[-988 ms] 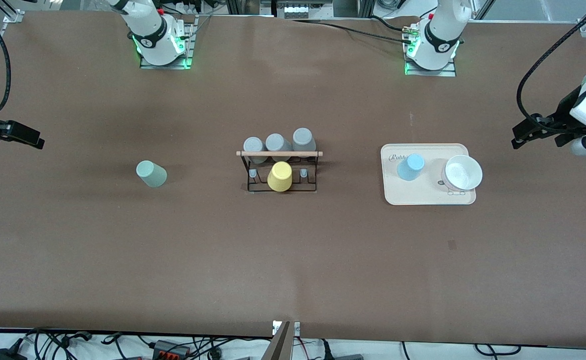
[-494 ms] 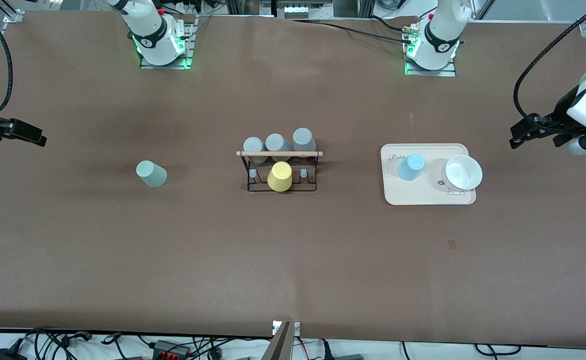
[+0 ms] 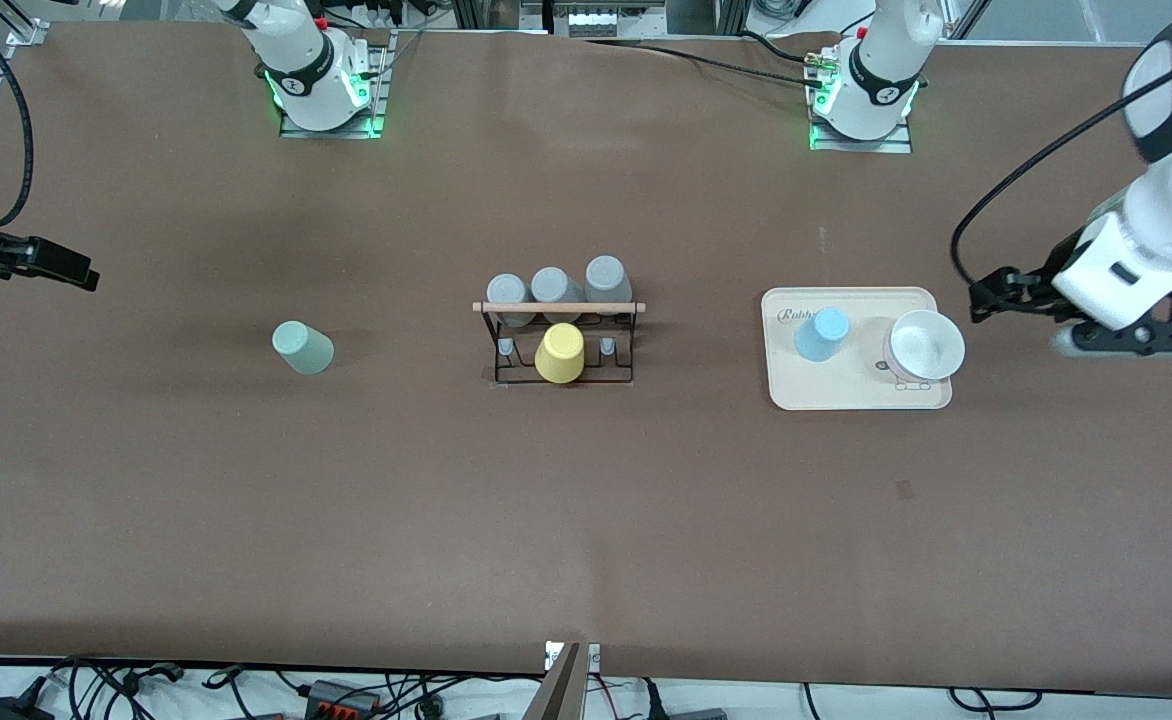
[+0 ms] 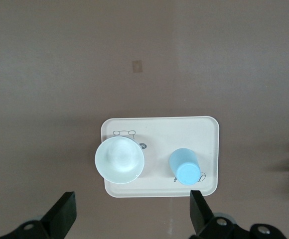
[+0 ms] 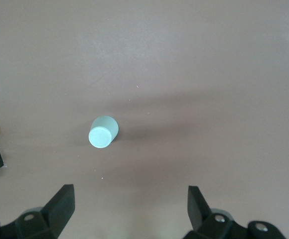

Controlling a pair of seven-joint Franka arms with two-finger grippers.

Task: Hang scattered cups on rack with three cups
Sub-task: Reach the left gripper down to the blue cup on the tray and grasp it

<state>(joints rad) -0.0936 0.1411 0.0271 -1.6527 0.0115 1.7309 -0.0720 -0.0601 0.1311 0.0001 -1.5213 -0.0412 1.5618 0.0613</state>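
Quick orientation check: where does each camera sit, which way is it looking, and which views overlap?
Front view: high across the table, facing both bases; rack central, both arms at the view's edges.
Left wrist view: looks down on the cream tray with blue cup and white bowl; open left end effector shows.
Right wrist view: looks down on the green cup; open right end effector shows.
Shared: front view also shows both cups.

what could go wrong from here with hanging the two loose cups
The blue cup stands on the cream tray close beside a white bowl, so the open left gripper may knock the bowl. The rack's free pegs flank the yellow cup, leaving tight gaps. The open right gripper may tip the green cup.
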